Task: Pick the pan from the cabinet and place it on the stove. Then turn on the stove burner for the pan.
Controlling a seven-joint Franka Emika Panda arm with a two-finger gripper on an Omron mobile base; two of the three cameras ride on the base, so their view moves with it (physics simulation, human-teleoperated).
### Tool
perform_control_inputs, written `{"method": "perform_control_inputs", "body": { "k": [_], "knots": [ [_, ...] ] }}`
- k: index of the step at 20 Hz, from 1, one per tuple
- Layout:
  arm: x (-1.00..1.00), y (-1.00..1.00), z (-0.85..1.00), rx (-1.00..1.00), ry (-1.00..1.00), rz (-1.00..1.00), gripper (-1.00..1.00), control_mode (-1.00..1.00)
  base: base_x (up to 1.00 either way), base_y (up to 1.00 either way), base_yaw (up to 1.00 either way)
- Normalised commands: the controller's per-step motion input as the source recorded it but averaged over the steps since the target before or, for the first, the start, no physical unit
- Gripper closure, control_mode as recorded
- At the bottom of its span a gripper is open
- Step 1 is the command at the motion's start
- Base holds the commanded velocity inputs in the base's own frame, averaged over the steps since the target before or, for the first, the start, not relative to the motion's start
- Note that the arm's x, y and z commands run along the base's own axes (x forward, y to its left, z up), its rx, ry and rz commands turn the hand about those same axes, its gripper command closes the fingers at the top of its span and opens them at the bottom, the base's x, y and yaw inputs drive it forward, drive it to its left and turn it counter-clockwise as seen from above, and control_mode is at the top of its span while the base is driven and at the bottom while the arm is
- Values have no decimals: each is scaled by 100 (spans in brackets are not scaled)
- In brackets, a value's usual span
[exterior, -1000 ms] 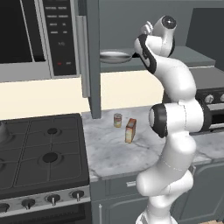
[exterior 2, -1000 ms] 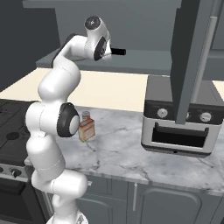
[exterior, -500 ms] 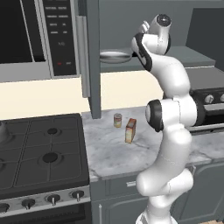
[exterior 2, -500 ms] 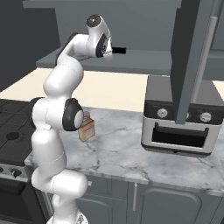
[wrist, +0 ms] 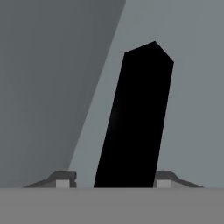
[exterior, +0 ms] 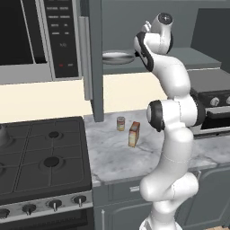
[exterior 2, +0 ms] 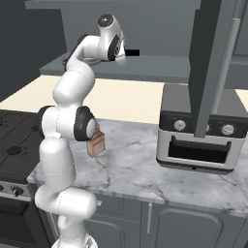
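**Jaws set around the pan handle, inside the cabinet**

We see the shallow round shiny steel pan (exterior: 117, 57) lying on the grey inner shelf (exterior: 197, 57) of the grey wall cabinet (exterior: 93, 63), with its straight black handle (wrist: 134, 118) pointing out toward the arm. In the hand view that handle runs up between the two dark fingertips (wrist: 62, 179), so we judge the picking step to be in hand. The gripper (wrist: 113, 183) has its jaws partly apart, one on each side of the handle; whether they press it yet we cannot tell.

Next we would need a firm closing on the handle, then a level lift out past the open door and a carry down and left to the black gas stove (exterior: 42, 157).

The cabinet shelf holds the pan; we make out nothing else on it. On the marbled counter (exterior: 134, 157) stand a small tin can (exterior: 120, 123) and a small orange box (exterior: 134, 134), near each other.
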Motion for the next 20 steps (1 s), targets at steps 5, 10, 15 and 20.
{"method": "perform_control_inputs", "body": {
  "k": [5,10,15,20],
  "knots": [
    [0,0,-13,0,-1,0,100,-100,0,0,0],
    [-3,0,-7,0,-7,0,100,-100,0,0,0],
    [-13,0,-1,2,-16,0,100,-100,0,0,0],
    [-53,0,-5,4,-21,0,100,-100,0,0,0]
  ]
}}
